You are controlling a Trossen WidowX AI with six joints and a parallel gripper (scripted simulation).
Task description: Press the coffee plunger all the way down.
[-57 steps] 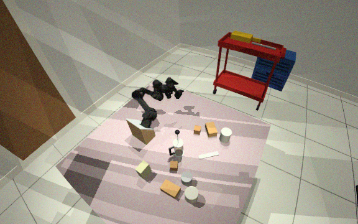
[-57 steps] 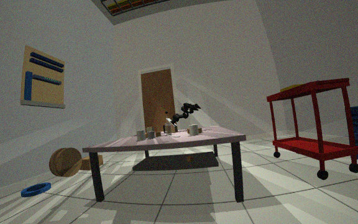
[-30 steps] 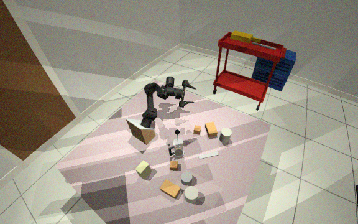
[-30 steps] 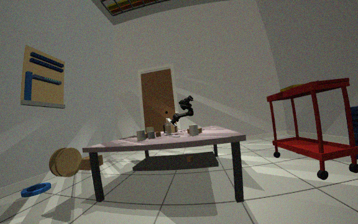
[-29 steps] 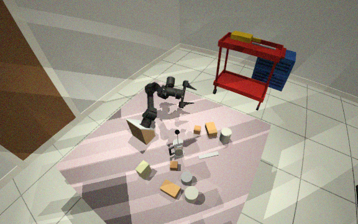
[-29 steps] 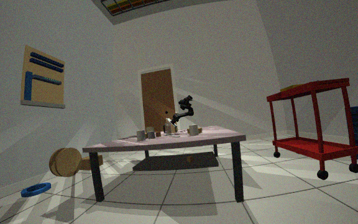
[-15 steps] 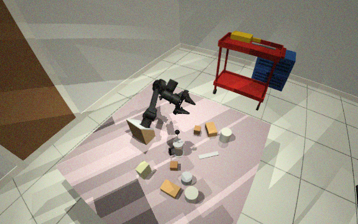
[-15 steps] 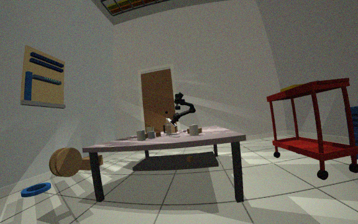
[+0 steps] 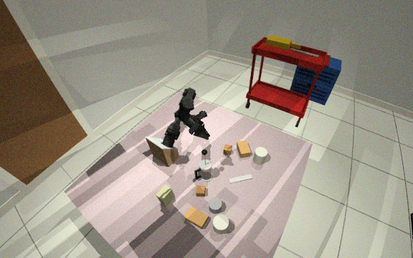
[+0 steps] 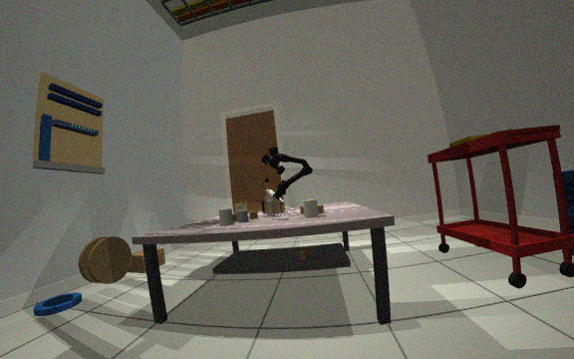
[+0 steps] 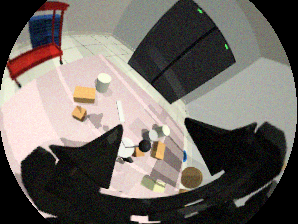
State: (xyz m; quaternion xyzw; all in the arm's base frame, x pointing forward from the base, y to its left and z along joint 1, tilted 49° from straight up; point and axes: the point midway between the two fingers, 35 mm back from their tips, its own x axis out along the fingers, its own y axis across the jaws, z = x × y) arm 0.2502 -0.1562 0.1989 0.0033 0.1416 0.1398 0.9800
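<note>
On the pink-striped tabletop [image 9: 127, 186], going left to right in the top view: the arm's wedge-shaped tan base [image 9: 161, 152], then the black arm bent forward with its claw [image 9: 205, 135] held in the air, spread wide with nothing between the fingers. Below and just ahead of the claw stands the coffee press [image 9: 205, 169], upright: a clear glass cylinder with a dark handle on its left side, a thin dark rod rising from the lid to a small black ball knob [image 9: 203, 152]. The knob sits high above the lid and apart from the claw. A small orange cube [image 9: 200, 190] lies near the press; a flat white strip [image 9: 240, 178] lies to its right, and a white cylinder [image 9: 260, 155] stands farther right.
</note>
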